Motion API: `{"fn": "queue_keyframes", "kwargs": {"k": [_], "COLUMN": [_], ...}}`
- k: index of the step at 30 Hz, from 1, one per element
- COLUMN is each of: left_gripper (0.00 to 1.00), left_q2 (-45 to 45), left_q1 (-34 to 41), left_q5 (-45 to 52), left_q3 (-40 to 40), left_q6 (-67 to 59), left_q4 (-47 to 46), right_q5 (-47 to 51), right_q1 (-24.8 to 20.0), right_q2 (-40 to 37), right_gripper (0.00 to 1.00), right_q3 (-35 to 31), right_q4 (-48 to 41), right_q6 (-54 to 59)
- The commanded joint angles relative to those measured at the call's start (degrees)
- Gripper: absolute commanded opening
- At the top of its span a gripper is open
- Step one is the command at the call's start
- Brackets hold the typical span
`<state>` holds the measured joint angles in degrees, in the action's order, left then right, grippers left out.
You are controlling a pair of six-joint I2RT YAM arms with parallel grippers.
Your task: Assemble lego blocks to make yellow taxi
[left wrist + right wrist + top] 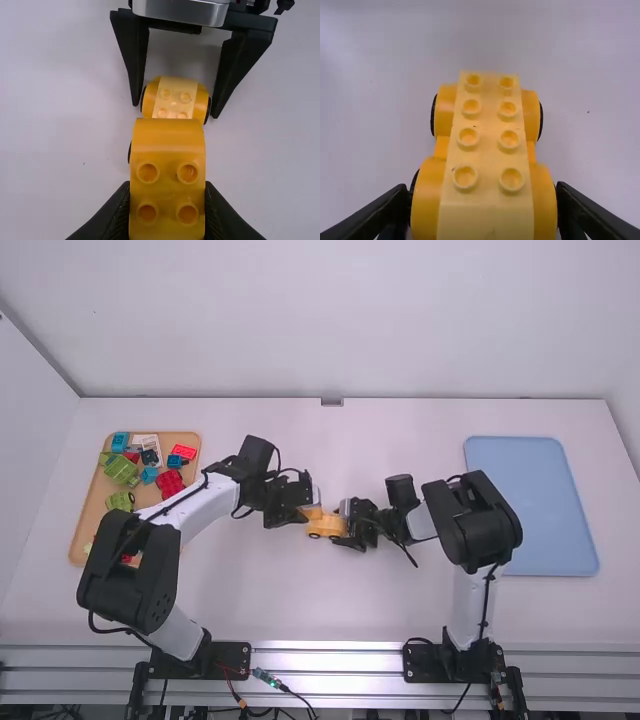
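The left gripper [308, 502] and right gripper [346, 526] face each other near the table's middle. In the left wrist view the left gripper [167, 205] is shut on a yellow block [168, 172] with four studs facing the camera. That block overlaps the wheeled yellow car base [175, 97] in this view; whether they touch I cannot tell. Black fingers of the right gripper flank the base's wheels from both sides. In the right wrist view the right gripper [484, 212] is closing around the car base [487, 155], which has two rows of studs along its top.
An orange tray [88, 515] at the left holds several red, green and blue blocks, partly under the left arm. A light-blue tray [535, 505] lies at the right, beyond the right arm's elbow. White table surface [270, 600] lies on the near side of the grippers.
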<state>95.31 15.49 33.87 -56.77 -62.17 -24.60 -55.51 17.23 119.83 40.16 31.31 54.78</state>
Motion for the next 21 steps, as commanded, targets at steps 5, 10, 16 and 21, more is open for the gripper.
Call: {"fn": "queue_keyframes", "kwargs": {"k": [5, 10, 16, 21], "left_gripper": [0.02, 0.02, 0.02, 0.02], "left_q2": [0.0, 0.0, 0.1, 0.1], "left_q1": [0.3, 0.3, 0.3, 0.3], "left_q5": [1.7, 1.7, 3.3, 4.2], "left_q3": [-0.3, 0.1, 3.5, 4.3], "left_q6": [-0.7, -0.6, -0.2, -0.1], "left_q4": [-0.2, 0.3, 6.2, 6.7], "right_q5": [-3.8, -6.4, -6.2, -6.4], "right_q1": [-0.1, 0.0, -0.1, -0.1], "right_q2": [5.4, 6.2, 6.2, 6.3], "right_gripper": [0.75, 0.72, 0.61, 0.48], "right_q3": [1.4, 2.1, 2.1, 2.2], "right_q4": [4.8, 5.4, 5.2, 5.4], "right_q6": [-2.3, -2.3, -2.2, -2.2]}}
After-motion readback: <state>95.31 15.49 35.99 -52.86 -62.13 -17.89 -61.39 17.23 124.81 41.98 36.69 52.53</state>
